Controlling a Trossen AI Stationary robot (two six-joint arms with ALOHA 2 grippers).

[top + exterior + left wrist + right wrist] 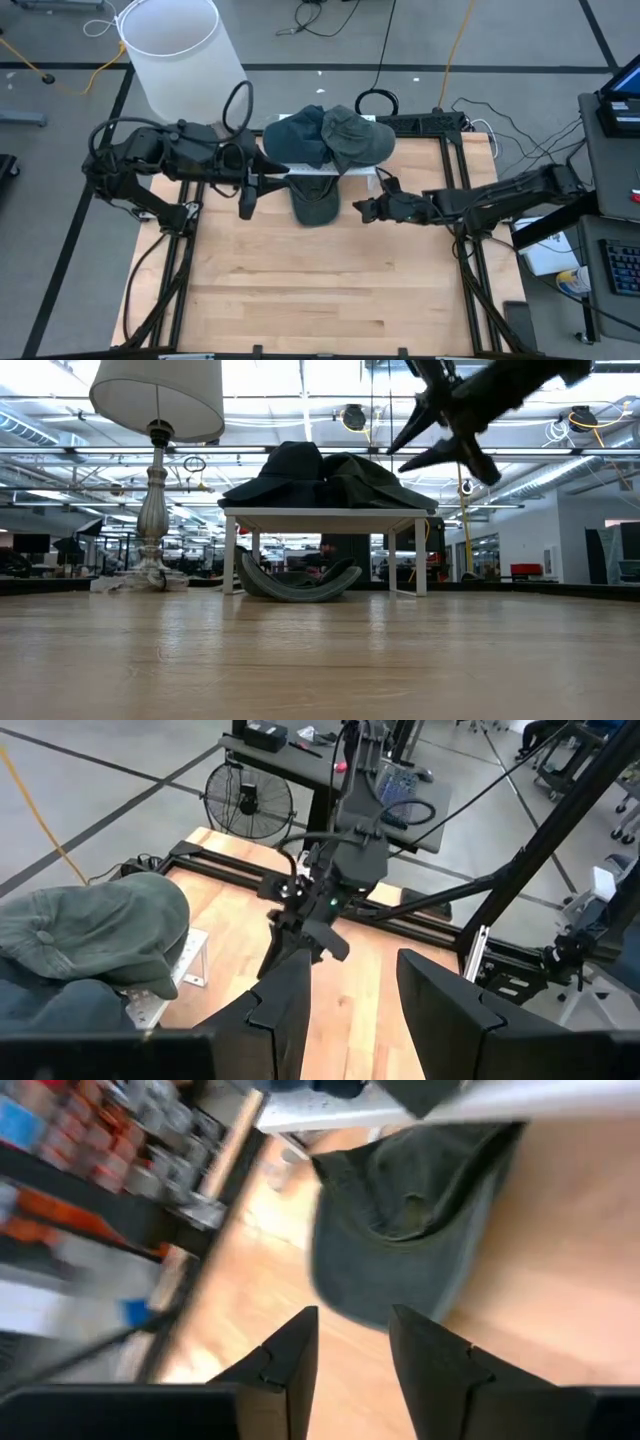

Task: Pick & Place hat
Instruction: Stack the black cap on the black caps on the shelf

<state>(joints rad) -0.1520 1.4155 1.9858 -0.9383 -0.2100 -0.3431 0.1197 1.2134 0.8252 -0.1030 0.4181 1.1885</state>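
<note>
A small white stand (322, 173) sits at the table's far middle. A dark blue hat (298, 138) and a grey-green hat (355, 138) lie piled on it. A dark green cap (315, 203) lies crown-down on the wood, partly under the stand, as the low view shows (297, 582). My left gripper (268, 185) hovers just left of the cap, open (352, 970), pointing right. My right gripper (362, 208) hovers just right of the cap, open (352, 1320), raised above the table (400, 457) and pointing left at the cap (410, 1220).
A lamp with a white shade (175, 45) stands at the far left corner, its base (150, 575) left of the stand. Black frame rails (465, 200) run along both sides. Bare wood (320, 290) stretches toward the near edge.
</note>
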